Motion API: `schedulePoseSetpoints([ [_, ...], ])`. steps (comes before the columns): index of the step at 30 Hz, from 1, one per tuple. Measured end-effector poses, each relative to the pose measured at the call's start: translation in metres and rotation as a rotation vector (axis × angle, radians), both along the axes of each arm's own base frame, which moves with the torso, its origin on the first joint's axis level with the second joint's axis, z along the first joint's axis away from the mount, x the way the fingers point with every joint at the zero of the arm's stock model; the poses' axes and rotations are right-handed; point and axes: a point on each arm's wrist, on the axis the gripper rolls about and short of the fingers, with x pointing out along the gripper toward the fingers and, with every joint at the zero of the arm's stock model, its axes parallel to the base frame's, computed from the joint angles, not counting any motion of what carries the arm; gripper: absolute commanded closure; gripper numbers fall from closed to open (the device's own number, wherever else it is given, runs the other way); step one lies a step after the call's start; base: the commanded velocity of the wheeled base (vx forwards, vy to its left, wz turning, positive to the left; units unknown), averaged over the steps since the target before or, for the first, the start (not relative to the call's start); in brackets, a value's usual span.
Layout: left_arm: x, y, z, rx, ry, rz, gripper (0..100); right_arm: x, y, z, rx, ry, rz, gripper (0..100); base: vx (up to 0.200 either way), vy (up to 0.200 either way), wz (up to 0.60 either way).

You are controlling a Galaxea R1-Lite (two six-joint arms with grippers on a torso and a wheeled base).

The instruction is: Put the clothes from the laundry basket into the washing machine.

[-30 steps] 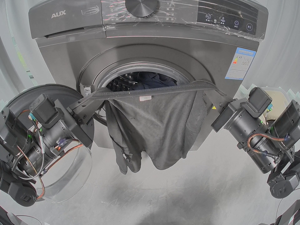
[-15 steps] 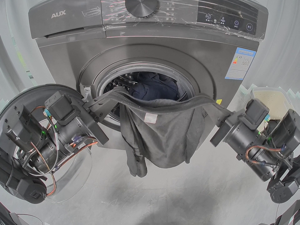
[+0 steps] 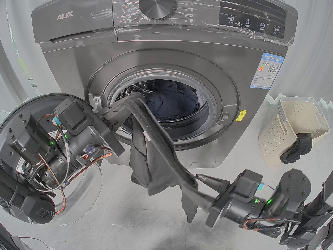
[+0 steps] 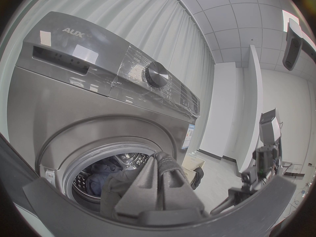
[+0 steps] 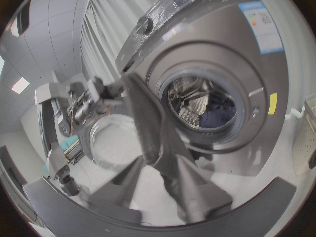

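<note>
Garment [image 3: 152, 157]: dark grey, hung before the washing machine [image 3: 180, 52], outside the drum, at 7 o'clock of the drum opening [image 3: 208, 101]; stretched as a band from its 10 o'clock end down to its 4 o'clock end, loose folds dangling above the floor [image 3: 131, 219].
Left gripper [image 3: 125, 109]: clamped tight on the garment's upper end, at the opening's 9 o'clock rim.
Right gripper [image 3: 201, 190]: sat low, at 5 o'clock of the opening; fingers spread apart, band passing between them and lying against one.
In the way: band crossed the opening's 8 o'clock edge.
Door [image 3: 74, 103]: swung open at 8 o'clock, behind the left arm.
Drum: held dark blue clothes [image 3: 171, 101], heaped inside.
Laundry basket [image 3: 274, 139]: cream, perforated, stood at 4 o'clock of the machine; dark piece [image 3: 296, 148] draped over its rim.
</note>
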Motion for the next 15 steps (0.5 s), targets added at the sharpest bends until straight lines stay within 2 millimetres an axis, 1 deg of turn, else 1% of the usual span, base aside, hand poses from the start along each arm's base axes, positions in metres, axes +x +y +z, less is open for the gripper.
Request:
schedulePoseSetpoints([
  [4, 0.000, 0.000, 0.001, -0.003, -0.003, 0.000, 100, -0.005, 0.007, -0.019, -0.066, 0.050, 0.032, 0, 0.000, 0.000, 0.00],
  [9, 0.001, 0.000, 0.002, -0.004, -0.006, -0.001, 100, -0.003, 0.012, -0.034, -0.110, 0.080, 0.034, 0, 0.000, 0.000, 0.00],
  [12, 0.000, 0.000, 0.002, -0.005, -0.007, -0.001, 100, 0.004, 0.017, -0.039, -0.119, 0.084, 0.023, 0, 0.000, 0.000, 0.00],
  [15, 0.000, 0.000, 0.003, -0.005, -0.011, -0.003, 100, 0.019, 0.022, -0.044, -0.118, 0.081, -0.007, 0, 0.000, 0.000, 0.00],
])
